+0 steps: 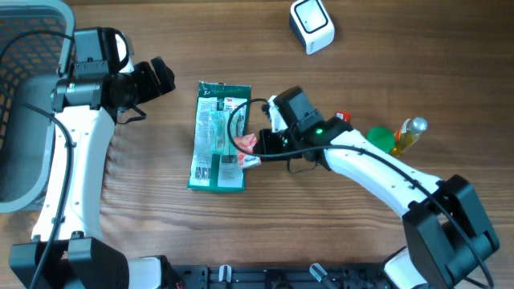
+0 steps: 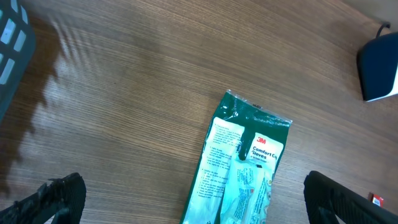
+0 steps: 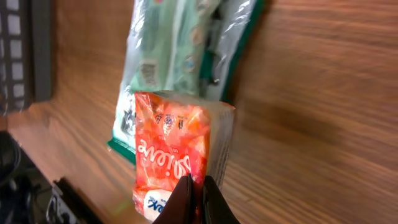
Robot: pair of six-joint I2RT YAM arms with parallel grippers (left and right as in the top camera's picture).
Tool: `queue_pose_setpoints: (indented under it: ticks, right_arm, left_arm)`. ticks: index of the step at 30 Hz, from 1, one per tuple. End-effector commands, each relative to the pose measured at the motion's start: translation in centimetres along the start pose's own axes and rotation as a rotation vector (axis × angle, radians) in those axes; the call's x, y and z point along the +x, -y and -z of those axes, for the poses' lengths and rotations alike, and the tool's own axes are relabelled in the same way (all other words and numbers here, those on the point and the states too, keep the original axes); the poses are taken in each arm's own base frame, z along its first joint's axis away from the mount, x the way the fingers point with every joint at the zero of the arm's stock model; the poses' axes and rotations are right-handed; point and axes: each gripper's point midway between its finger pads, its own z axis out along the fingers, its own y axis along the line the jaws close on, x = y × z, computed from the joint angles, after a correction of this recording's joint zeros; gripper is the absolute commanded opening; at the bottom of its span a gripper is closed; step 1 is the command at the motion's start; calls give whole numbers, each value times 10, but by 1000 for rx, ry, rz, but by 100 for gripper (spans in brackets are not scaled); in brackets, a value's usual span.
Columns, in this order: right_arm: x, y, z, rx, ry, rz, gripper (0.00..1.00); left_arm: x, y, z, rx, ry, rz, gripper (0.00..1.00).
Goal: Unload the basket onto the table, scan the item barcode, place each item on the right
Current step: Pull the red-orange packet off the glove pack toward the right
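One orange sachet [image 3: 171, 149], one green packet [image 1: 219, 136]

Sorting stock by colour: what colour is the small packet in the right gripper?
The packet is orange-red with white lettering, clearest in the right wrist view.

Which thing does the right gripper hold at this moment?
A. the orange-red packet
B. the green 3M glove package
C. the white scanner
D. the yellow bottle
A: in the right wrist view the right gripper is shut on the edge of the orange-red packet, while the green 3M glove package lies flat on the table.
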Motion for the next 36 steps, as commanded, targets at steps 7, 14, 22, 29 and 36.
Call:
queue_pose_setpoints:
  ticks: [7,14,22,29,36]
  right_arm:
    - [19,33,-32,85,-67,-22,4]
    - [25,18,-34,-2,-107,-3,4]
    - [25,2,-28,-133,-141,12,4]
    - [26,22,-43,20,-109,5,4]
    - [30,33,-61,67,-109,27,22]
  left_arm:
    - [-5,3,4,15,13,-20,100]
    - [-5,3,4,14,14,-20,100]
    - [-5,3,4,14,14,-20,100]
    - [-5,3,4,14,14,-20,100]
    - [-5,3,4,14,14,-20,100]
